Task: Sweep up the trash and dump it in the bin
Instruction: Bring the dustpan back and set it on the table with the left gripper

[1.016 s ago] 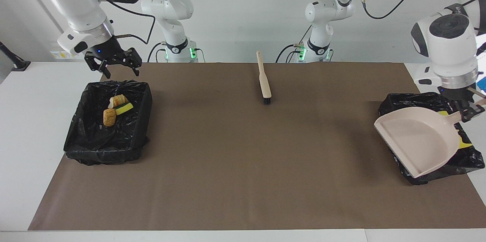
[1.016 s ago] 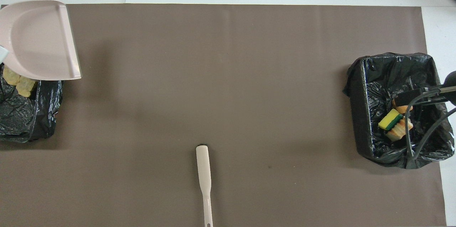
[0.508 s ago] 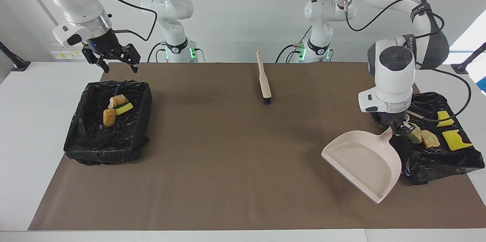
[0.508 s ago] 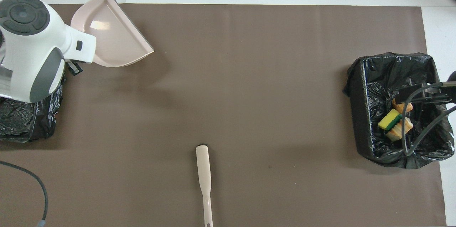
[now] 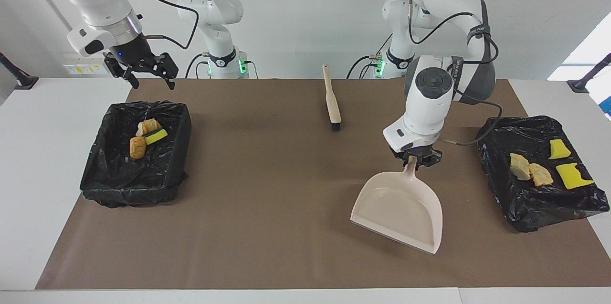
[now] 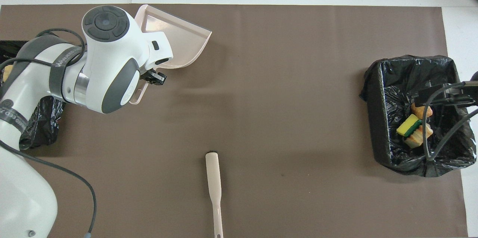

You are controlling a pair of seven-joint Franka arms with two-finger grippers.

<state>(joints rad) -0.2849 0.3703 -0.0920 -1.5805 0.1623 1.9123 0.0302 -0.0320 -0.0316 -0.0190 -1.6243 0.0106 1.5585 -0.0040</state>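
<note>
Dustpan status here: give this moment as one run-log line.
left tool: shut on dustpan handle, empty, over mat | right tool: open, over bin edge | trash: in bins | brush: on mat

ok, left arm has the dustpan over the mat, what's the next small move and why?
Probably lower the dustpan flat onto the brown mat and let go. It is empty, the left gripper holds its handle, and all the trash visible lies in the two black bins. The right gripper waits open.
</note>
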